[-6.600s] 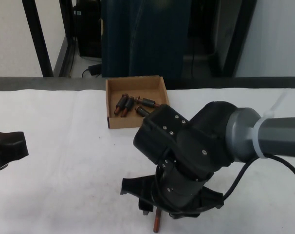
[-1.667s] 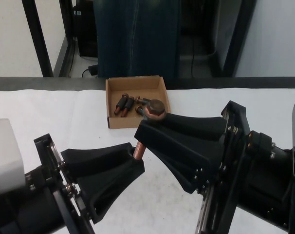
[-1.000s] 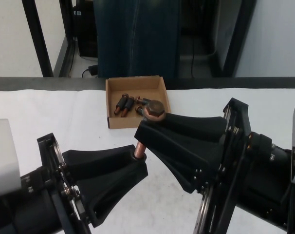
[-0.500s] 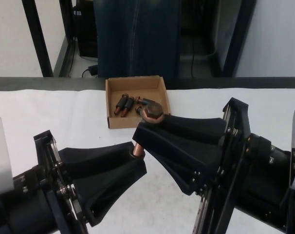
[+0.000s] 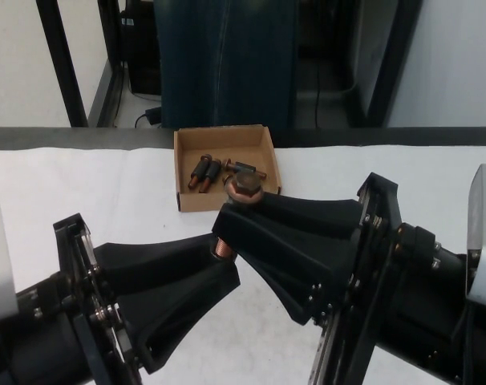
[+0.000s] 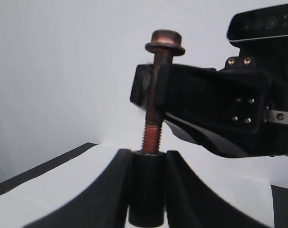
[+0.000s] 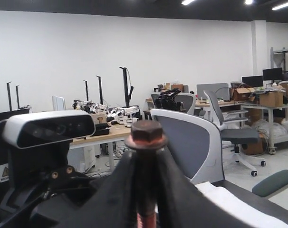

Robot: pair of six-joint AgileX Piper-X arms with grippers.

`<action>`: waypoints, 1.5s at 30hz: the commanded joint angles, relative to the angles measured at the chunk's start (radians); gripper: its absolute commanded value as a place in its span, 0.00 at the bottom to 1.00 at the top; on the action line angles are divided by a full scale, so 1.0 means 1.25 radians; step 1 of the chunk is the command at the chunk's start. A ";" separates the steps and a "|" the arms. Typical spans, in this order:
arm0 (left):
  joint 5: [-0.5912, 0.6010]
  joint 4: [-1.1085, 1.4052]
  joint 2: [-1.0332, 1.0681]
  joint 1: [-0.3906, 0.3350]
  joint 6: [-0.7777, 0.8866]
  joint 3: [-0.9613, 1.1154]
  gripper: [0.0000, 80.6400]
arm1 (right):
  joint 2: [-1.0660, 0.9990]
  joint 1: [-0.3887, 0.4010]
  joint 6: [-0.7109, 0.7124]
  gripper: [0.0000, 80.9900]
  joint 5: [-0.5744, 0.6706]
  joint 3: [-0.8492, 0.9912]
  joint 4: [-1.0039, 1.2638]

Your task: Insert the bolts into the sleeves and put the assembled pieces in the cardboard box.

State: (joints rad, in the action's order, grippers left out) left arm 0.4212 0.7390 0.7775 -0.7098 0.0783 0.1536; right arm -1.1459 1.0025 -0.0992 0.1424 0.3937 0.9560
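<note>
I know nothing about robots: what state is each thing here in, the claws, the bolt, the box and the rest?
left gripper: shut on the sleeve.
right gripper: shut on the bolt, below its head.
bolt: upright, threaded tip just inside the sleeve, not seated.
sleeve: upright, clamped.
box: open, several pieces lying inside.

both arms' fingers (image 5: 175, 261) crowd mid-bench, bare cloth (image 5: 107, 184) beside cardboard box (image 5: 203, 201)
</note>
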 commanded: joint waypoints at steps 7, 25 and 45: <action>0.010 0.040 -0.011 0.001 -0.015 0.010 0.01 | -0.008 0.021 -0.011 0.06 0.022 -0.014 -0.034; -0.031 0.040 -0.011 0.003 -0.051 0.010 0.01 | -0.008 0.022 -0.012 0.60 0.022 -0.027 -0.036; -0.031 0.020 -0.011 0.003 -0.051 0.010 0.01 | -0.008 0.022 0.202 0.62 -0.014 -0.027 0.016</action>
State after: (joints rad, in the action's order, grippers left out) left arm 0.3822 0.7344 0.7775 -0.7098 0.0217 0.1550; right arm -1.1528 1.0258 0.1002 0.1347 0.3597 0.9518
